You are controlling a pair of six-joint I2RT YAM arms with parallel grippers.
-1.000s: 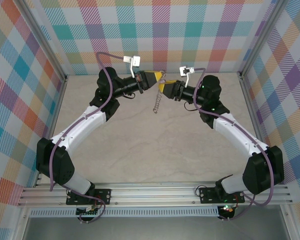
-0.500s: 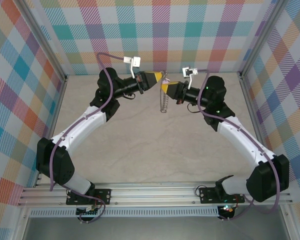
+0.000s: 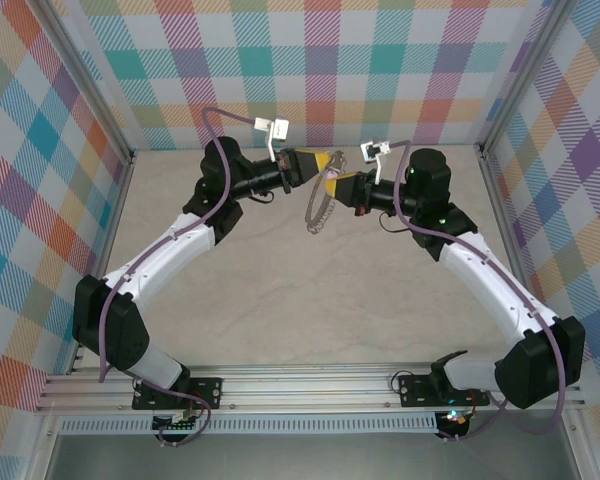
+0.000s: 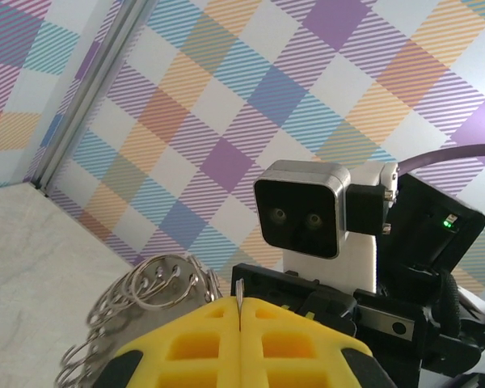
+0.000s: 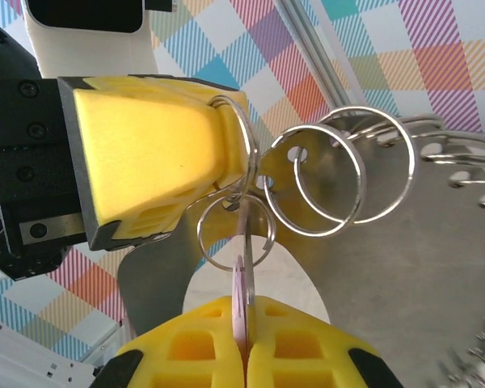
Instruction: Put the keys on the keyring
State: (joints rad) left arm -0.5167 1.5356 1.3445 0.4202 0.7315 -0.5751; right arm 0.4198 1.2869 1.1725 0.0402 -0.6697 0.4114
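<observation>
High over the back of the table my two grippers meet tip to tip. My left gripper [image 3: 323, 158] [image 4: 239, 305] is shut on the thin rim of the keyring [image 3: 318, 210], a silver-grey hoop hanging below it with small rings [image 4: 149, 283] along its edge. In the right wrist view the keyring's flat grey band [image 5: 420, 267] fills the right side, held by the left gripper's yellow fingers [image 5: 153, 145]. My right gripper [image 3: 332, 180] [image 5: 242, 327] is shut on the key [image 5: 240, 303]. Its lilac head sits between the pads and its silvery blade points up through a small ring [image 5: 214, 259].
Plaid walls and aluminium posts [image 3: 500, 190] close in the back and both sides. The beige table [image 3: 310, 300] lies far below the grippers. A metal rail [image 3: 310, 385] with the arm bases runs along the near edge. The right wrist's camera housing [image 4: 301, 214] faces the left wrist closely.
My right gripper has closed, and its wrist has shifted toward the near edge. The keyring has swung from hanging edge-on to showing its loop. The left gripper has edged slightly right.
</observation>
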